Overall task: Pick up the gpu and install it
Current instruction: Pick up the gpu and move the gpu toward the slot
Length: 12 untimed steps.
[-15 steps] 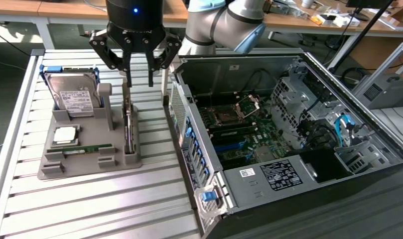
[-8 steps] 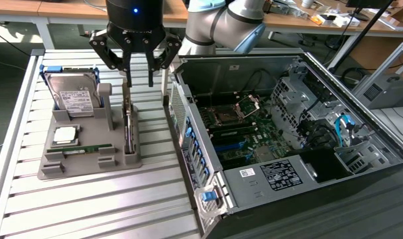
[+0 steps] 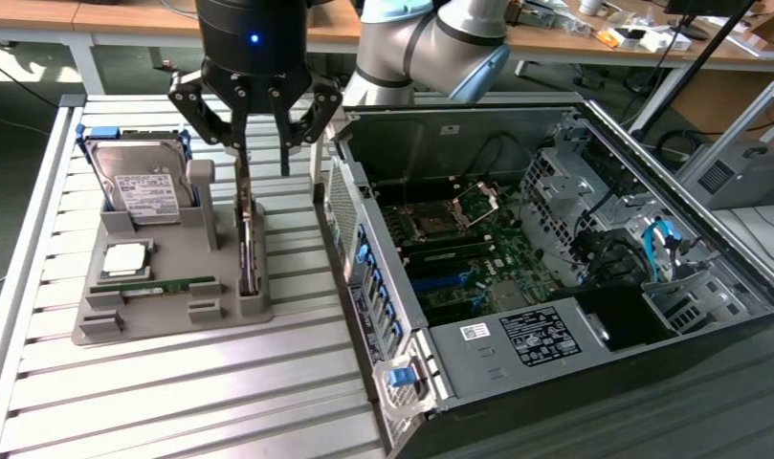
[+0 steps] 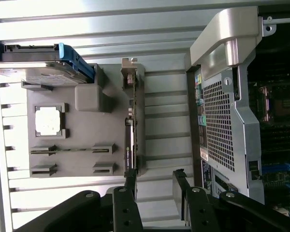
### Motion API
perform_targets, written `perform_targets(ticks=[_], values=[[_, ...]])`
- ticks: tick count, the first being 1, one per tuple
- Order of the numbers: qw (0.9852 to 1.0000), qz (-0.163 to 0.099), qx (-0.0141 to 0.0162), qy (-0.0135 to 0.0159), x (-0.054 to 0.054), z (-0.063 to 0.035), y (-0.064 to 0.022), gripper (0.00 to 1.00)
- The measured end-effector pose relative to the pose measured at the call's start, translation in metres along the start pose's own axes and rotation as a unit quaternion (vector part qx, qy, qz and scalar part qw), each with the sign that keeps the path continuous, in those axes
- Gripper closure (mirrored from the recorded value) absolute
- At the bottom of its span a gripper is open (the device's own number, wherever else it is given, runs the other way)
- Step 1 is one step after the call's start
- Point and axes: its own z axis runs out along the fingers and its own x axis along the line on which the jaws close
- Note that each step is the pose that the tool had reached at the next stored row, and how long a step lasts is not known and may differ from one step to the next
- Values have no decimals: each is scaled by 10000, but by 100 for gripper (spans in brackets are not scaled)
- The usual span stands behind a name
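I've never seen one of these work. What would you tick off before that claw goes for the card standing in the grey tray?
1. Gripper open: ok.
2. gpu standing on edge in the grey holder, not yet gripped: ok.
3. gpu centred between the fingers: cannot tell; in the wrist view it lines up nearer one finger.
4. Computer case open on its side, motherboard exposed: ok.
5. Free slot for the card: cannot tell.

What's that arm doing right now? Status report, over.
Arm's fingers open, empty, hovering just above the gpu. Card stands on edge in gray holder, not yet lifted. Computer case close beside it.
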Motion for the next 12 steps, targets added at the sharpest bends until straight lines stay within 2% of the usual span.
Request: perform_targets(ticks=[12], values=[[10000, 0, 0, 0, 12, 58, -4, 57]])
